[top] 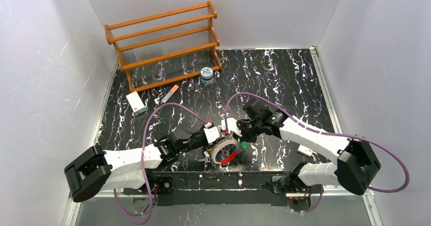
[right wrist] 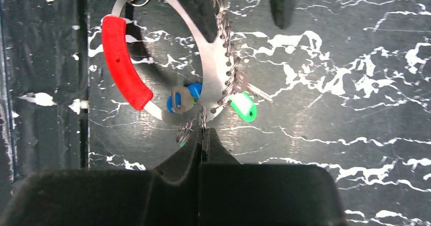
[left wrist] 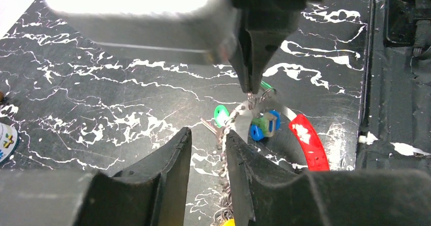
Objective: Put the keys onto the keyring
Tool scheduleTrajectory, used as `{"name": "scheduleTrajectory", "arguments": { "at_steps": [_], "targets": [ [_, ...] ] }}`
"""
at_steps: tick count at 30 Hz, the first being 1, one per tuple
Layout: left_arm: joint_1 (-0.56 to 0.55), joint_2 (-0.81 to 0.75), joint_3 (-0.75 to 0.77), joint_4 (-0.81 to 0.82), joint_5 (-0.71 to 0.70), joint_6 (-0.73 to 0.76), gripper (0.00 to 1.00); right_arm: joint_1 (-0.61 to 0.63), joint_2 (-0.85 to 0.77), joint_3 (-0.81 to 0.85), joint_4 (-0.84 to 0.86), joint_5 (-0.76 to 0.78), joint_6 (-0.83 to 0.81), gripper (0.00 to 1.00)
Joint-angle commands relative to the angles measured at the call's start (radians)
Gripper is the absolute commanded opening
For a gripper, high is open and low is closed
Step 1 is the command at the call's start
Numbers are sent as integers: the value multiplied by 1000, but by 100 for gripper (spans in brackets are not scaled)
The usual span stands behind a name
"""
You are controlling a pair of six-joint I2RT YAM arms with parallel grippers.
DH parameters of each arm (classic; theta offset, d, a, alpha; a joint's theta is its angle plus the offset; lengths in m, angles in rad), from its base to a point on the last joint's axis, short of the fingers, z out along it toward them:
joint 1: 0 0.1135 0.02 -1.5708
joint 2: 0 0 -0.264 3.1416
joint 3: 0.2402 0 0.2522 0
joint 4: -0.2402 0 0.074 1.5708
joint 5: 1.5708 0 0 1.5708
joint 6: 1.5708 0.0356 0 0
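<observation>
The keyring [top: 220, 150] hangs over the mat near the front edge, a silver band [right wrist: 211, 58] with a red arc [right wrist: 122, 63]. A green-headed key [right wrist: 243, 106] and a blue-headed key [right wrist: 185, 96] hang on it. A yellow head [left wrist: 228, 222] shows at the frame's bottom edge. My left gripper [left wrist: 208, 133] is open. Its fingers straddle the band's row of small wire rings [left wrist: 223, 150] without clamping it. My right gripper [right wrist: 203, 131] is shut. It pinches a small wire ring at the band's edge, beside a hidden key's green head [right wrist: 183, 143].
A wooden rack [top: 162, 43] stands at the back left. A blue-white jar [top: 206, 75] and an orange-tipped marker [top: 170, 93] lie before it. A white box [top: 136, 103] lies at the left. A small white piece [top: 306, 150] lies by the right arm.
</observation>
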Motion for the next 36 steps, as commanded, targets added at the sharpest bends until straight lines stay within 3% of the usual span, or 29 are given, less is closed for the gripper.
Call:
{"name": "scheduleTrajectory", "arguments": {
  "at_steps": [1,10,20,30,36],
  "targets": [
    [-1,10,28,52,49,11,31,7,-51,-30,43,-92,-13,1],
    [-1,32,20,85,123,-14,33,7,-67,-38,183,-224,49,1],
    [-1,83,26,113,156,-50,32,8,-53,-25,193,-252,53,1],
    [-1,101,25,113,112,-61,0,10,-63,-30,200,-248,57,1],
    [-2,60,3,125,79,-85,0,3,-94,-59,281,-192,152,41]
  ]
}}
